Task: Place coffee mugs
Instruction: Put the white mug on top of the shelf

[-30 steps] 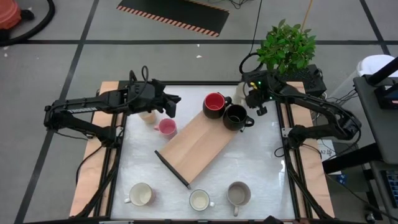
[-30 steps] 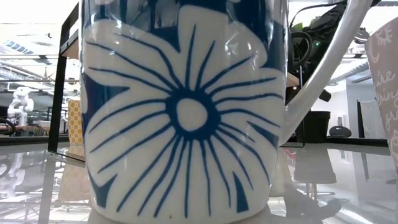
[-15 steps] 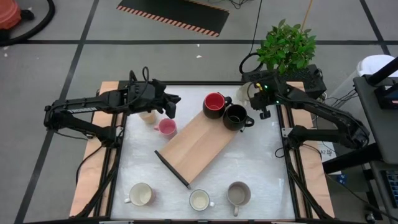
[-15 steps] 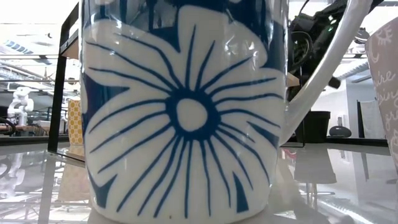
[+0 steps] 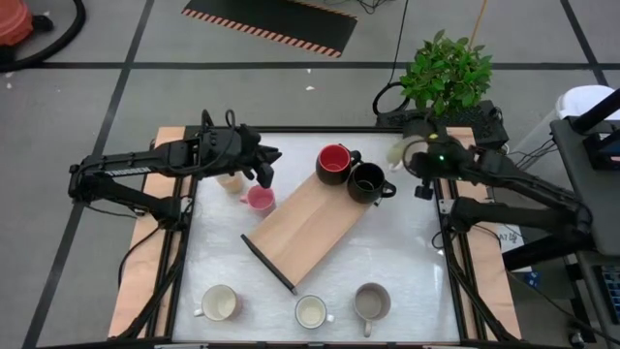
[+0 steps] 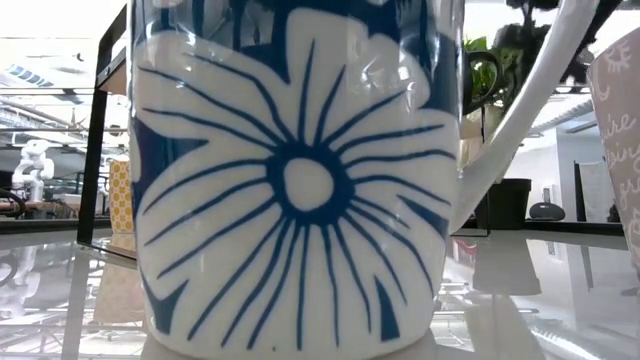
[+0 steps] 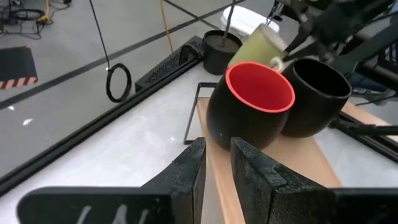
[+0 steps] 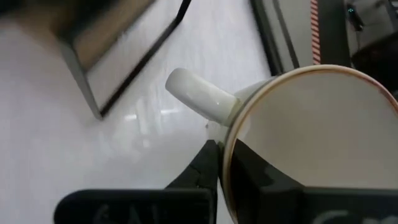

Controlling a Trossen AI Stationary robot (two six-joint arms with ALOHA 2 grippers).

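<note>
My right gripper [image 5: 412, 158] is at the table's far right corner, shut on a cream mug [image 5: 397, 153] that hangs tilted in the air. A red-and-dark mug [image 5: 334, 163] and a black mug [image 5: 368, 181] stand on the far end of a wooden board [image 5: 300, 228]. My left gripper [image 5: 263, 171] hovers left of the red mug, open by a narrow gap and holding nothing. A cream mug [image 5: 231, 179] and a pink mug [image 5: 259, 199] stand just below it. Three more mugs [image 5: 311, 312] stand along the near edge. My right gripper has the cream mug by its rim [image 8: 231, 140], next to the handle [image 8: 199, 96]. One finger [image 8: 249, 177] is inside the mug and the other [image 8: 200, 165] is outside the wall. The mug is lifted clear and tilted, its mouth toward the wrist.
A green plant in a black pot [image 5: 448, 73] stands beyond the far right corner. In the low view a blue-and-white flowered mug [image 6: 300, 180] fills the picture, with a grey mug [image 6: 625, 150] at its right. Bare table shows between the board and the near mugs.
My right gripper has carried the cream mug up and toward the table's right edge, away from the black mug. The mug now shows tipped beside the gripper.
</note>
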